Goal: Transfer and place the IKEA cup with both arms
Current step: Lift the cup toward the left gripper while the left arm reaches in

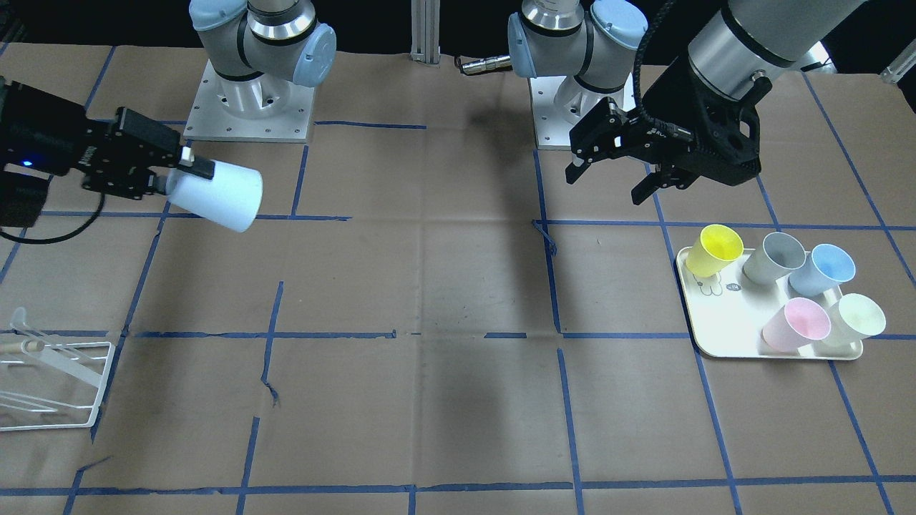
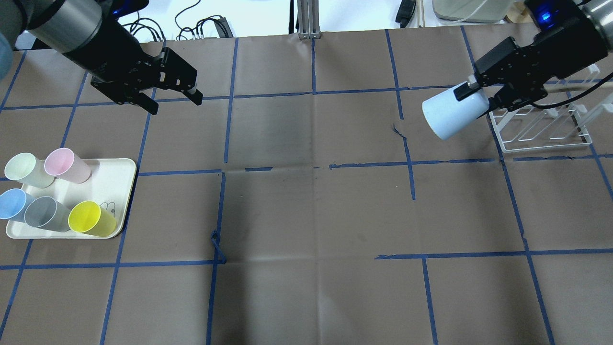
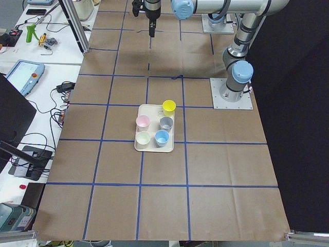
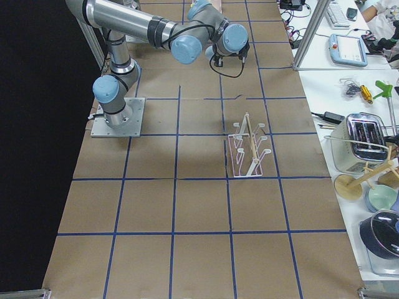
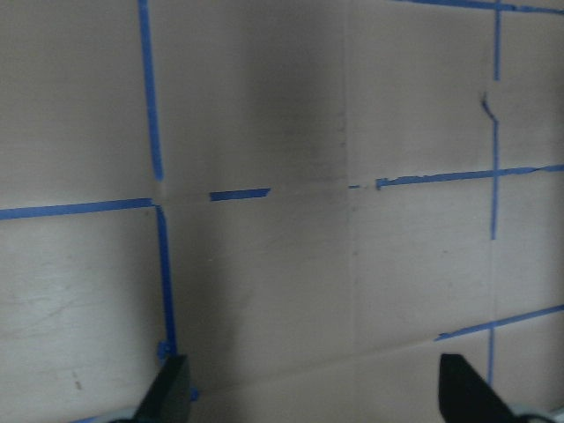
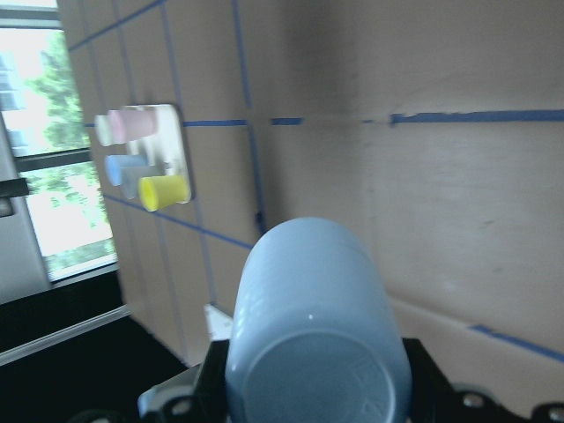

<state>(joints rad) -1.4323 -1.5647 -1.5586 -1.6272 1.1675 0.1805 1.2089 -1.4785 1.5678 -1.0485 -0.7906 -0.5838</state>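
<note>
1. Right now your right gripper (image 2: 479, 98) is clamped on the cup (image 2: 450, 117) near its base, holding it sideways above the table, beside the rack (image 2: 541, 127).
2. Expect light, slick, thin plastic; take the free rim end gently.
3. Farther off, your left gripper (image 2: 175, 105) hangs spread and empty.
4. Farthest sits the tray (image 2: 115, 182); you cannot see the cup's inside.

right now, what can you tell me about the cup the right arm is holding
The IKEA cup is a pale light-blue handleless tumbler, smooth and plastic-looking, tapering to a narrower base. It lies roughly on its side in the air, base end clamped in the right tool, mouth pointing away from it. Only the tool's fingers touch it. It hangs beside the white wire rack, far from the tray.
</note>
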